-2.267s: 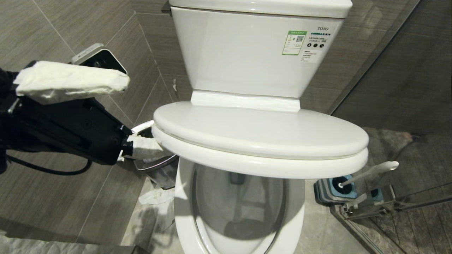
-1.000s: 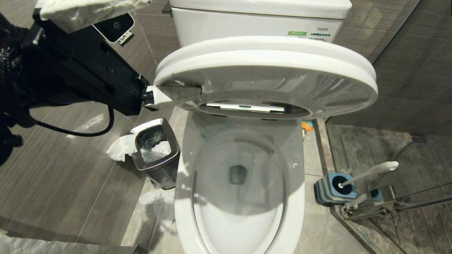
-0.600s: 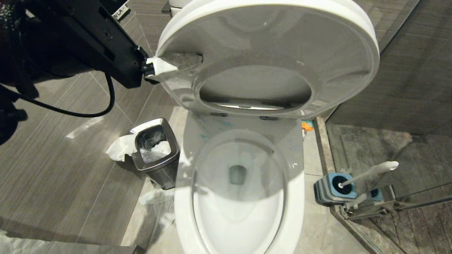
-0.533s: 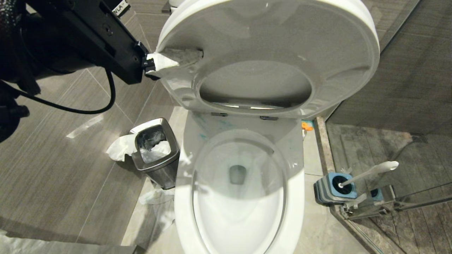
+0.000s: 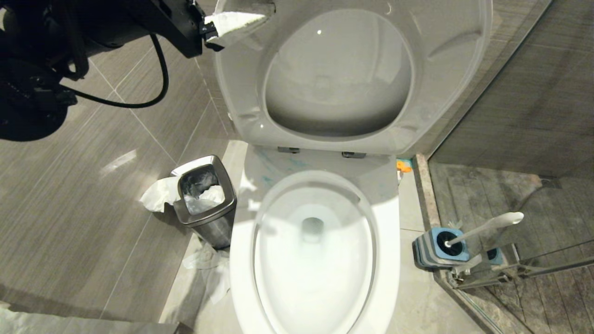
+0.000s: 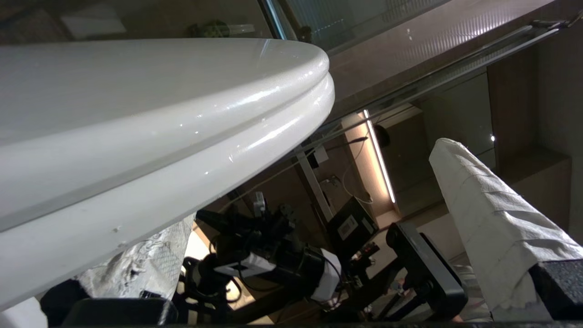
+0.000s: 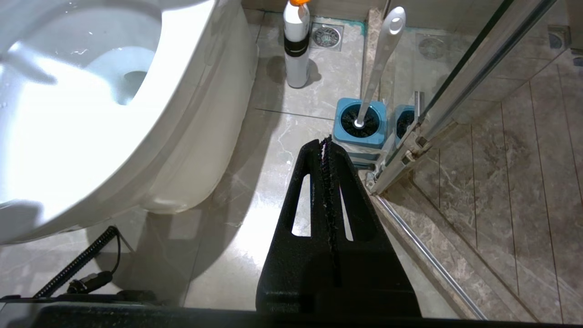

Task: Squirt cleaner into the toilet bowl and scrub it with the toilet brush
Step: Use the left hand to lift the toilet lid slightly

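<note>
The left tool [image 5: 218,23] — its paper-wrapped fingers [image 6: 492,218] spread wide, one tucked under the rim — props the white plastic seat and lid [image 5: 352,69] up at twelve o'clock, baring the glossy white ceramic toilet bowl [image 5: 315,260]. The slim white-handled toilet brush [image 5: 487,226] waits in its blue holder at three o'clock. The right tool [image 7: 329,150] hangs pressed together — empty.

The large glossy white ceramic toilet bowl [image 5: 315,260] sits centre, its white seat and lid [image 5: 352,74] raised behind it. Left of the bowl, touching its side, stands the small square chrome waste bin [image 5: 204,199]. To the bowl's right, the slim white-handled toilet brush [image 5: 487,226] stands in the squat blue square holder [image 5: 438,250]. A white plastic bottle with an orange cap [image 7: 296,43] stands behind the holder, beside the bowl.
</note>
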Robot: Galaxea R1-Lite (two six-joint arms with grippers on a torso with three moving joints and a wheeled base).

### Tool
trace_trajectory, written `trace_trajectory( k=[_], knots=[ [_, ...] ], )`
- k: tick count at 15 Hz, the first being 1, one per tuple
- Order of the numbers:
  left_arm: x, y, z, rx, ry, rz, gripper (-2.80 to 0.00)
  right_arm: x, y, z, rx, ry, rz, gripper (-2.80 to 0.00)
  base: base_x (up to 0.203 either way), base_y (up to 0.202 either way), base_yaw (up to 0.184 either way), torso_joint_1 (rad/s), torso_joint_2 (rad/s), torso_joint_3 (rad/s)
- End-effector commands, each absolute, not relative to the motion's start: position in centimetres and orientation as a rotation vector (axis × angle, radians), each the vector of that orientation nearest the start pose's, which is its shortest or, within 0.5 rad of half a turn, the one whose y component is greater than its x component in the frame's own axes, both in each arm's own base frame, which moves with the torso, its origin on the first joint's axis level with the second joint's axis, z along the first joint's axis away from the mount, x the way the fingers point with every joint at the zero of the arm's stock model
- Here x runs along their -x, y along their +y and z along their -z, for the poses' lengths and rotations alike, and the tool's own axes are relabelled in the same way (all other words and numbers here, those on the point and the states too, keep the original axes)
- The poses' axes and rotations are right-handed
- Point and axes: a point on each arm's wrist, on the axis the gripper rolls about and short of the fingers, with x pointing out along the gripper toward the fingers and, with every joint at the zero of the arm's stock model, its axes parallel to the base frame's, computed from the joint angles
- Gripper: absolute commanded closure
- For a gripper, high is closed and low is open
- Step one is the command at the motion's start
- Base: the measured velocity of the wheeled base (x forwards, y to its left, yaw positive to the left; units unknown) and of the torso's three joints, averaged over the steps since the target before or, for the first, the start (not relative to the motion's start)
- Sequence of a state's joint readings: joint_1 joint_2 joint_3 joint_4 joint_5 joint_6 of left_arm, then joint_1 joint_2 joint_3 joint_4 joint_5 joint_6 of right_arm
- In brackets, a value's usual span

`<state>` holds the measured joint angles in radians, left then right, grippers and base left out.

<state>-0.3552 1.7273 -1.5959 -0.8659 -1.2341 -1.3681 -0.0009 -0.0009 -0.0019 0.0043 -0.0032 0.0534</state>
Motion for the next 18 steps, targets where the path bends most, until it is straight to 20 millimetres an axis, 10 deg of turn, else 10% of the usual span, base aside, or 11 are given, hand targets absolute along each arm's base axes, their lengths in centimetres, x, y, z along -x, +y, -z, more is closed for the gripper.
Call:
trace_trajectory(
  k=[1,18],
  knots=[
    [-29.8,-12.8,-40.3,0.687,0.392,1.661,-2.8,2.3,0.0,-7.6,-0.054,0.002,0.003,0.0,0.0,0.0,0.0,0.0,0.0,0.0],
    [-36.6,-13.7,-38.2,0.701,0.113,1.504,-2.8,2.3,0.0,-7.6,-0.054,0.002,0.004,0.0,0.0,0.0,0.0,0.0,0.0,0.0]
  ],
)
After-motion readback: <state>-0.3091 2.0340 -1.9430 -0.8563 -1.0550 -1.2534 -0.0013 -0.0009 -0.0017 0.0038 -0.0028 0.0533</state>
